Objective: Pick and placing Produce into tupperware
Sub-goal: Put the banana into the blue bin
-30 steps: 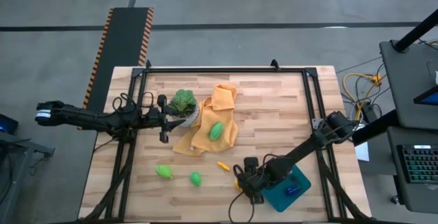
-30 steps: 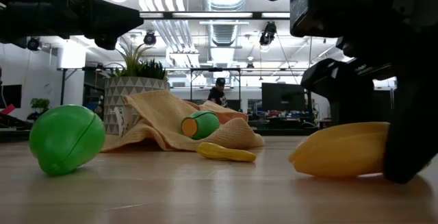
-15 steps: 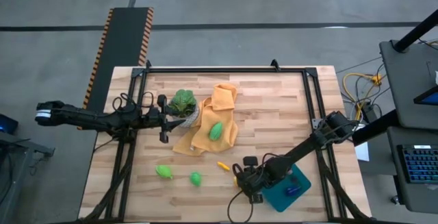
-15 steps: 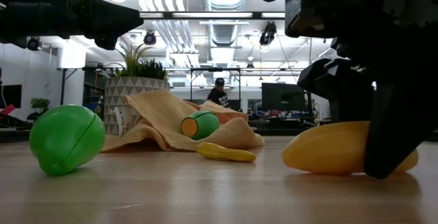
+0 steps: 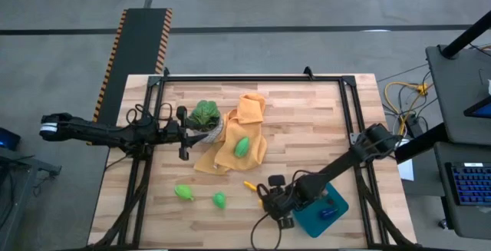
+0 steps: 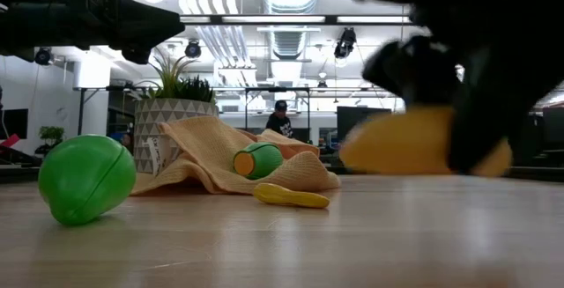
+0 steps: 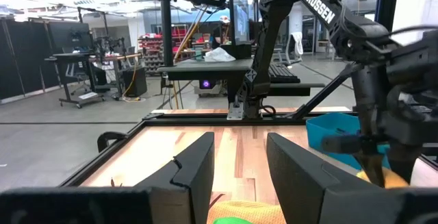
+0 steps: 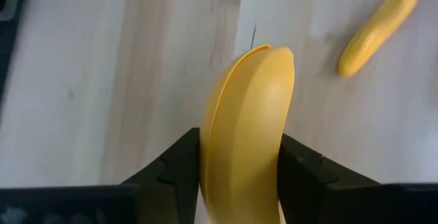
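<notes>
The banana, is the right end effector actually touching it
Touching. The right wrist view shows the right end effector pressing its two dark fingers against both sides of the banana, with no gap.

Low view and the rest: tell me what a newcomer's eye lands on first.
First, the yellow banana clamped between the jaws of the right gripper, lifted off the wood at the table's near right, beside the teal tupperware. Next, the orange cloth mid-table with a green piece on it, next to the potted plant.
</notes>
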Motion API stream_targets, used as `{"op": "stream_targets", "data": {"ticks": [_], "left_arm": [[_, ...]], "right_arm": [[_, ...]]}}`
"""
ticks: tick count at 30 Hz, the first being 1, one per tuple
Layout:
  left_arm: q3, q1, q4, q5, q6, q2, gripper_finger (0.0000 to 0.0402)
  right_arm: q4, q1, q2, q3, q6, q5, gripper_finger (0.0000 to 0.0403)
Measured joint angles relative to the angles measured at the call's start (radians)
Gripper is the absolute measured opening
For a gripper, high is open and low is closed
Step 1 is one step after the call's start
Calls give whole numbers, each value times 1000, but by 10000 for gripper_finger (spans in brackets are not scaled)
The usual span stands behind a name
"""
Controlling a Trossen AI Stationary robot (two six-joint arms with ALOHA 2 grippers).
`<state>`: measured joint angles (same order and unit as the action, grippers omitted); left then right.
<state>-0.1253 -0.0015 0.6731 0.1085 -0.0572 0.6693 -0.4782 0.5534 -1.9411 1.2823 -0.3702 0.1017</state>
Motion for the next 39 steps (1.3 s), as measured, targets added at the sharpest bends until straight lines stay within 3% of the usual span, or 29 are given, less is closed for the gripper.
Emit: {"op": "stream_targets", "data": {"ticks": [8,20,39], "left_arm": [[-1,0,1,0,0,0,121],[0,0,-1,0,0,0,121],[0,0,0,-3,1,10,121]], "right_arm": [[-161,-9,65,65,26,30,143],[-336,20,184,93,-109,30,142],[-654,208,272,88,-536,67,142]]}}
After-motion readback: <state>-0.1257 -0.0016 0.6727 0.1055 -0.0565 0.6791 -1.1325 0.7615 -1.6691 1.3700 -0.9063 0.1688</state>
